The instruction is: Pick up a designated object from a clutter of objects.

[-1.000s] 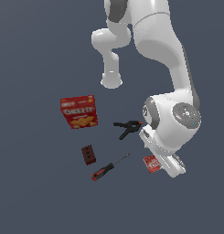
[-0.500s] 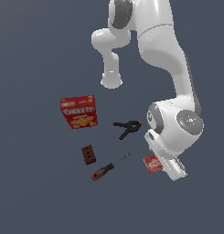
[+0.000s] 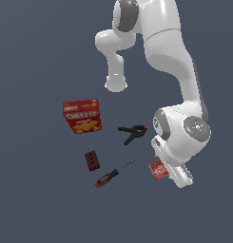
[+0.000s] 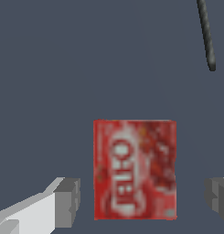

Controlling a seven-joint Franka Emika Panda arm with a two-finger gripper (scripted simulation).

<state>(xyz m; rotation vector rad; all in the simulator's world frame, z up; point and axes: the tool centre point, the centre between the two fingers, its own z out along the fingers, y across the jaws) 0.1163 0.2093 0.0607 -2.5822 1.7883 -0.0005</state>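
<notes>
In the wrist view I see the small flat red box with white lettering (image 4: 135,169) lying face-up on the plain dark grey-blue surface (image 4: 63,68), centred between the two grey fingertips (image 4: 67,201) of the gripper (image 4: 143,201); the jaws stand released, spread wider than the box, with a clear gap on either side and neither pad touching it. The thin dark shaft of the red-and-black-handled screwdriver (image 4: 206,34) crosses one corner of that view, well apart from the box. In the exterior view the same small box (image 3: 157,169) shows partly beneath the white hand of the arm (image 3: 182,137), toward the exterior view's right of the clutter. The screwdriver (image 3: 113,173) lies just to the exterior view's left of the box; the dark red-brown block with holes (image 3: 92,160) sits beside the screwdriver's handle. The black clamp with orange tips (image 3: 132,133) lies farther up the picture, near the arm's wrist, and the larger red cracker box (image 3: 82,116) lies apart, at the exterior view's left. The surface is uniform and featureless throughout.
</notes>
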